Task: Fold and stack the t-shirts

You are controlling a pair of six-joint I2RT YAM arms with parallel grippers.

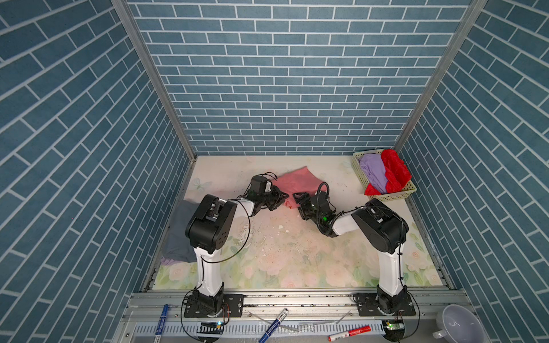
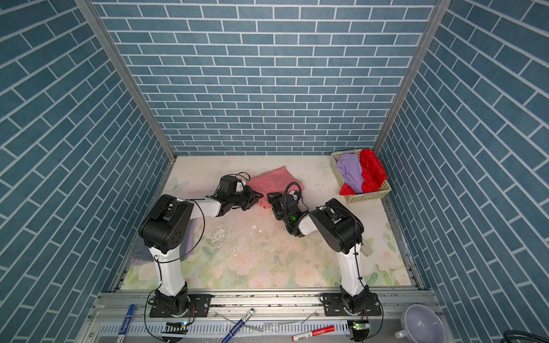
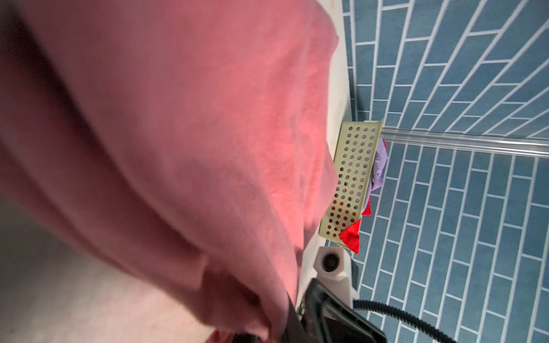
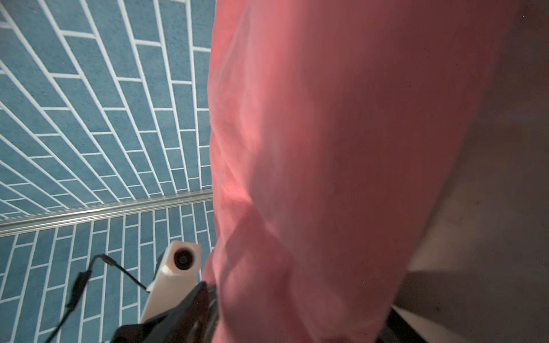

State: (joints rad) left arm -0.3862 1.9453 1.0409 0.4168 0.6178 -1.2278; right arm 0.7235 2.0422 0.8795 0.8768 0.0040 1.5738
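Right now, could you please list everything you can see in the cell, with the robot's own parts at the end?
salmon pink t-shirt: one, salmon pink, back middle of the table, crumpled
lavender t-shirt: one, lavender, in the basket
red t-shirt: one, bright red, in the basket, spilling over its near corner
grey t-shirt: one, slate grey, table's left edge, partly behind the left arm
basket: one, cream, back right corner
table: one, pale floral
markers: three, two blue and one red, front rail
cup: one, pale, front right
left gripper: one, black, apparently shut on the salmon pink t-shirt's near edge
right gripper: one, black, open, beside that edge
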